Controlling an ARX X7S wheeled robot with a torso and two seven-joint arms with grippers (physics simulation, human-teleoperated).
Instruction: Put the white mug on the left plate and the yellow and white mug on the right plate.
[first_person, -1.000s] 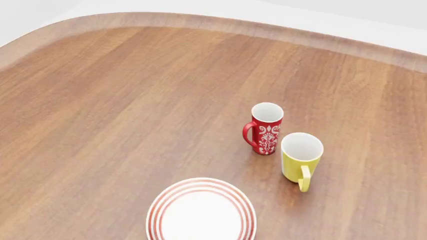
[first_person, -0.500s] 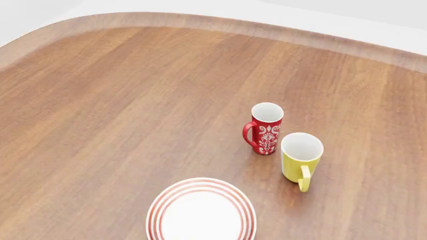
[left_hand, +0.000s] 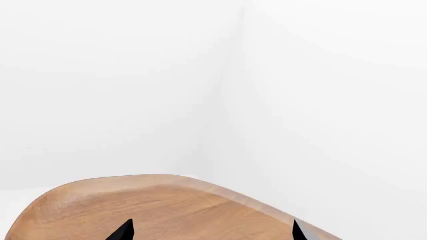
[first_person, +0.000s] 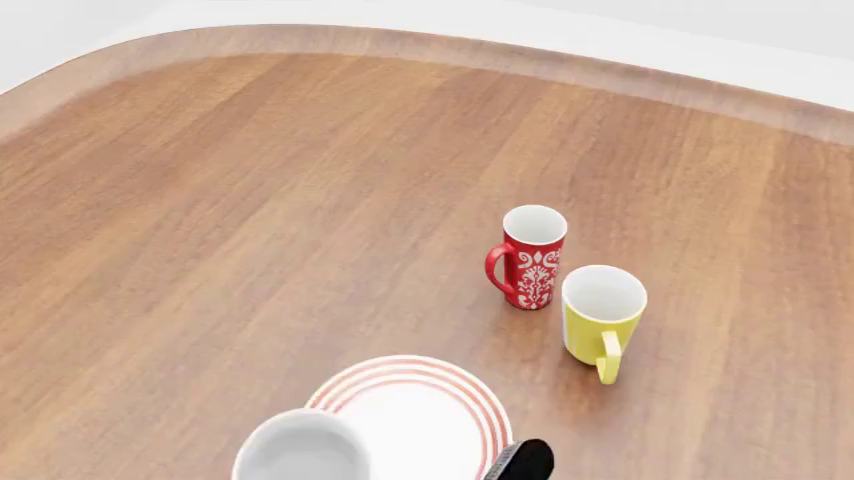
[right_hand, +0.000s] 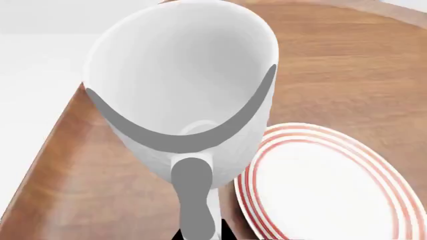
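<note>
We see the white mug (first_person: 302, 448) now at the bottom edge of the head view, overlapping the near-left rim of the one plate (first_person: 416, 415) in view; half a second ago that spot showed only the plate and bare table (first_person: 240, 200). A dark part of the right gripper (first_person: 523, 463) has also come in at the bottom, just right of the plate. The yellow and white mug (first_person: 602, 318) and the red mug (first_person: 530, 258) stand upright, side by side, unchanged, well beyond the plate.

In the right wrist view the white mug (right_hand: 183, 95) fills the frame, open mouth toward the camera, handle toward the gripper, plate (right_hand: 327, 185) beside and below it. It looks carried by the right gripper, but the fingers are hidden, so we cannot tell the grip. We cannot tell whether the mug touches the plate.

Left gripper (left_hand: 210, 231): two dark fingertips (left_hand: 123, 231) spread wide apart, holding nothing, above the table edge (left_hand: 167, 205).
</note>
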